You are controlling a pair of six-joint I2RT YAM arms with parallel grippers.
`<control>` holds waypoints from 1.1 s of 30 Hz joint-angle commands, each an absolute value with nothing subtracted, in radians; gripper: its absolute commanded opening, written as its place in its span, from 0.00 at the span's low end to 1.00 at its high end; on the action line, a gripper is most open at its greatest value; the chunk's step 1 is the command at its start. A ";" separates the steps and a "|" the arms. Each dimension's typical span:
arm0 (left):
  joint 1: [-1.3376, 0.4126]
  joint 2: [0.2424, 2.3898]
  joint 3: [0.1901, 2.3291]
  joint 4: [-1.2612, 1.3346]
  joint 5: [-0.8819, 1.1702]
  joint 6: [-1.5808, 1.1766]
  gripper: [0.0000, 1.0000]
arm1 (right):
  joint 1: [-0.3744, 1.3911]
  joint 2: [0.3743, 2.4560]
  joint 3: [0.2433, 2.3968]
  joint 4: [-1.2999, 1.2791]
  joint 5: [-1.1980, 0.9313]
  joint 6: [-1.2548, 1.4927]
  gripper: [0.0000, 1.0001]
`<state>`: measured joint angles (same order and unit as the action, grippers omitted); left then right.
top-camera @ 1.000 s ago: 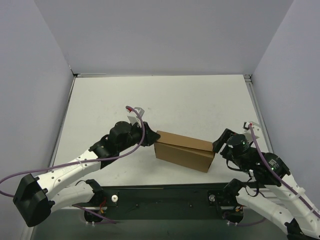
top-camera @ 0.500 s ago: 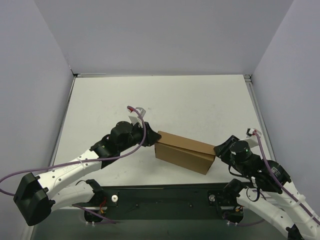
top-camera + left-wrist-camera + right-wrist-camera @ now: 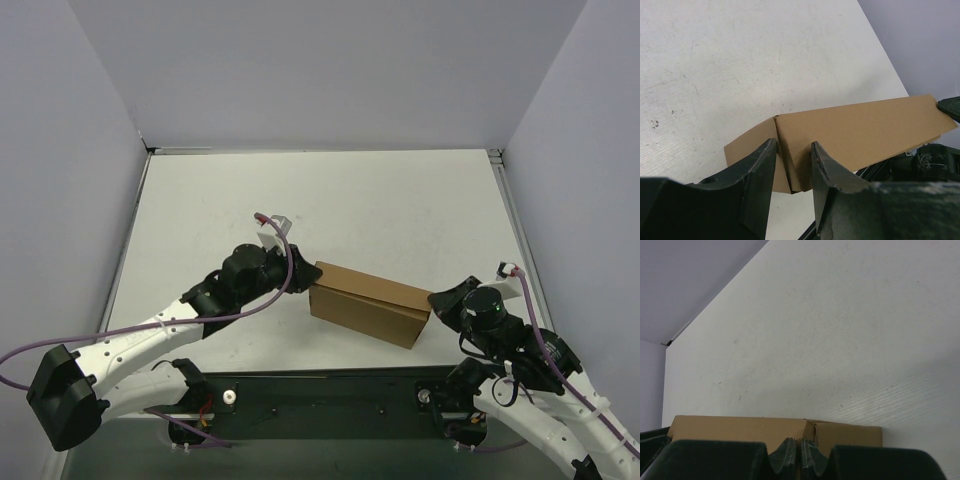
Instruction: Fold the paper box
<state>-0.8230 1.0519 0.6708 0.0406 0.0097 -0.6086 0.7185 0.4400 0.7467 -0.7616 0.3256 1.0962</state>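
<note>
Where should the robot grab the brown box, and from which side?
Probably a short end, coming in sideways. The paper box lies long and low, so its narrow end fits between the jaws; the left gripper straddles its left end that way.

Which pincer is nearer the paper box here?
Left. The left pincer is closed on the left end corner of the paper box, with cardboard between its fingers. The right pincer is shut, tips at the right end, contact unclear.

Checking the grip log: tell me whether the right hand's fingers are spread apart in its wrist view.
No, the right hand has its fingers pressed together in front of the paper box.
</note>
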 commanded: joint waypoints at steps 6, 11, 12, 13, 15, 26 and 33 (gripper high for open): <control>-0.831 1.106 0.584 -0.179 -0.046 -0.534 0.42 | 0.718 0.514 0.664 -1.086 0.215 1.002 0.00; -0.841 1.109 0.574 -0.187 -0.061 -0.522 0.39 | 0.718 0.558 0.686 -1.170 0.210 0.953 0.02; -0.841 1.111 0.574 -0.189 -0.066 -0.520 0.39 | 0.718 0.571 0.692 -1.181 0.213 0.943 0.04; -0.844 1.114 0.575 -0.190 -0.067 -0.517 0.38 | 0.718 0.578 0.704 -1.202 0.216 0.933 0.05; -0.850 1.120 0.574 -0.192 -0.075 -0.515 0.38 | 0.718 0.604 0.716 -1.230 0.224 0.911 0.05; -0.904 1.146 0.560 -0.204 -0.146 -0.506 0.30 | 0.747 0.690 0.791 -1.261 0.199 0.896 0.27; -0.908 1.138 0.572 -0.201 -0.140 -0.506 0.29 | 0.739 0.689 0.834 -1.226 0.184 0.926 0.44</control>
<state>-0.8967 1.0672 0.6453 0.1001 -0.1280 -0.5640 0.7338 0.6350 0.8852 -0.9516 0.3012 0.9493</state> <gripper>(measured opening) 0.357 0.432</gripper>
